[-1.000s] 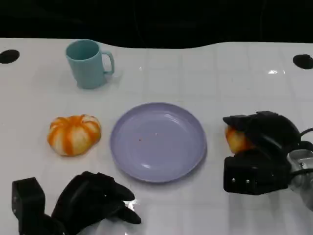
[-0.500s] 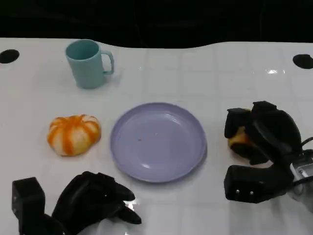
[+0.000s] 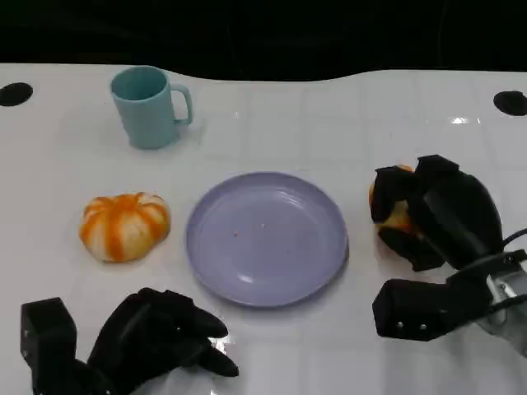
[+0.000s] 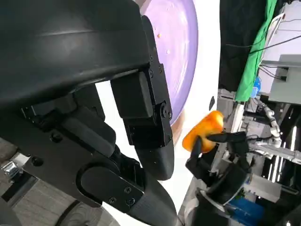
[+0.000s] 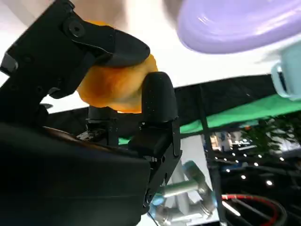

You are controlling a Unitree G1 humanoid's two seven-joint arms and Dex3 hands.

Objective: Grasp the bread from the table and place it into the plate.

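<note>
The white table (image 3: 329,123) spans the head view under a dark background; on it, near the middle, lies the lavender plate (image 3: 265,237), bare apart from a few tiny specks; just right of the plate the right hand (image 3: 434,216) has its black fingers (image 5: 157,101) wrapped around the bread (image 3: 394,207), an orange-gold roll gripped from above and from the sides, beside the plate's right rim and not over it; whether the bread touches the table cannot be told; the right wrist view shows the roll pinched between a finger on top and another pressed to its side; at the near left edge the left hand (image 3: 160,339) rests low with its fingers curled inward, holding nothing; left of the plate sits an orange-and-white striped pumpkin-shaped bun (image 3: 124,225), apart from it; farther back stands a teal mug (image 3: 148,106), handle to the right; no brand, label or writing can be read anywhere
</note>
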